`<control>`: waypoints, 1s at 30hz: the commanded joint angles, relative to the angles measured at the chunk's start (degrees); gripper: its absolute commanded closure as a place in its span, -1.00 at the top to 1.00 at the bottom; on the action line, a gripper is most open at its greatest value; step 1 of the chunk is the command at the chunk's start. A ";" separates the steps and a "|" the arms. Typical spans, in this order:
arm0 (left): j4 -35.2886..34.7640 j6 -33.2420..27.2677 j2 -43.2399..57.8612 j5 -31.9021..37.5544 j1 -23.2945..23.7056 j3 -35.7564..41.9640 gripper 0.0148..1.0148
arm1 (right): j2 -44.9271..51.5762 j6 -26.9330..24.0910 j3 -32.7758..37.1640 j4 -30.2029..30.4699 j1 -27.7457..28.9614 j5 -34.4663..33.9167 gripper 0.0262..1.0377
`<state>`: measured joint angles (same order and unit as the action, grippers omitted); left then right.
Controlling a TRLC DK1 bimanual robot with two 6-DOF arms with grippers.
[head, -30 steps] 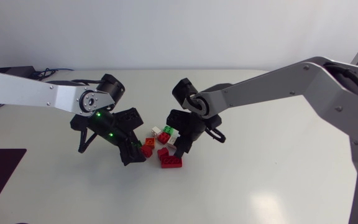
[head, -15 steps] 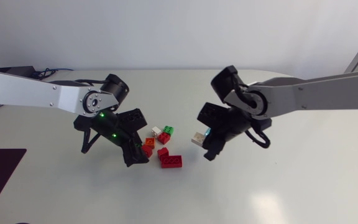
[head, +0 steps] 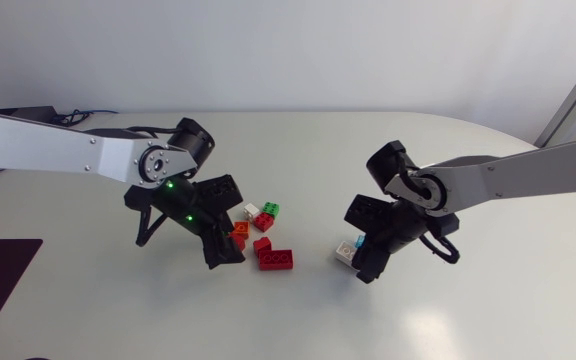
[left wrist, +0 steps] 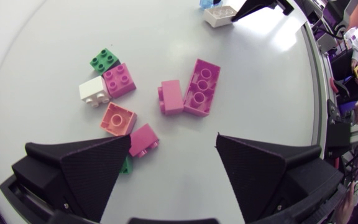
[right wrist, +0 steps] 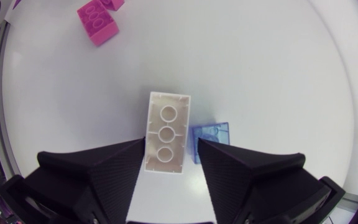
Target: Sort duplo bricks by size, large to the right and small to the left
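Head view: the left gripper [head: 220,243] is hanging over the brick pile [head: 273,259], jaws hard to make out; the right gripper [head: 361,262] is clenching a white brick [head: 345,252] well right of it. Left wrist view: the jaws are standing wide apart, empty, one finger [left wrist: 82,168] partly hiding a green brick [left wrist: 125,165]. Right wrist view: both fingers are pressing the white brick, a blue brick [right wrist: 211,138] touching it.

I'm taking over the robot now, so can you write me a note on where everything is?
Left gripper: open, above the heap.
Right gripper: shut on the long white plastic brick, right of the heap; a small clear-blue brick sits beside it.
Heap: one long red plastic brick, small red, orange, green and white ones.
Done: nothing released yet.
To do: white and red long bricks right, small ones left.
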<state>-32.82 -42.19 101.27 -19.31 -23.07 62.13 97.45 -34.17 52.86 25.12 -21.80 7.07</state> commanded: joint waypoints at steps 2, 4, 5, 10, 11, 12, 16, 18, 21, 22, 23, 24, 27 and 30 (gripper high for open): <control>-0.67 0.01 1.12 -0.29 -0.22 1.42 0.88 | -0.15 -1.25 -2.24 -0.34 -0.17 0.05 0.87; -0.67 0.10 1.12 -0.29 -0.22 1.33 0.89 | -1.91 -1.25 -2.85 -0.34 0.09 0.22 0.89; -0.67 0.01 1.12 -0.29 -0.22 1.33 0.88 | -3.05 -1.25 -2.85 -0.08 0.27 0.22 0.89; -0.67 0.18 1.21 -0.29 -0.40 1.33 0.89 | -5.43 -0.72 -1.44 0.72 3.26 0.22 0.89; -0.67 0.18 1.21 -0.29 -0.40 1.24 0.89 | -5.43 -0.63 -1.09 0.80 3.96 0.22 0.89; -0.67 0.18 1.21 -0.29 -0.48 1.24 0.89 | -5.43 -0.72 -0.83 0.72 4.58 0.22 0.89; -0.67 0.18 0.94 -0.29 -0.48 1.24 0.89 | -3.14 -1.77 -0.65 -0.43 6.42 0.22 0.89; -0.67 0.18 0.85 -0.29 -0.48 1.15 0.88 | -1.82 -2.30 -0.39 -0.95 7.04 0.66 0.89; -0.67 0.18 0.68 -0.29 -0.40 1.07 0.89 | -0.42 -2.65 0.31 -1.22 7.30 1.37 0.89; -0.67 0.18 0.68 -0.29 -0.48 1.07 0.89 | -0.24 -2.65 0.58 -1.31 7.30 1.63 0.89; -0.67 0.18 0.50 -0.29 -0.40 0.98 0.89 | 0.02 -2.74 0.84 -1.31 7.30 1.81 0.88; -0.67 0.18 0.50 -0.29 -0.40 0.98 0.89 | 0.29 -2.74 1.19 -1.31 7.30 1.98 0.88; -0.67 0.10 0.42 -0.29 -0.31 0.98 0.89 | 0.55 -2.83 2.51 -1.04 7.83 2.33 0.88; -0.67 0.01 0.42 -0.29 -0.13 1.07 0.88 | 0.64 -2.83 3.56 -0.95 8.36 2.42 0.88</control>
<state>-32.82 -42.19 101.27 -19.31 -23.16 62.17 96.95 -35.66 54.94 24.03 -14.04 9.02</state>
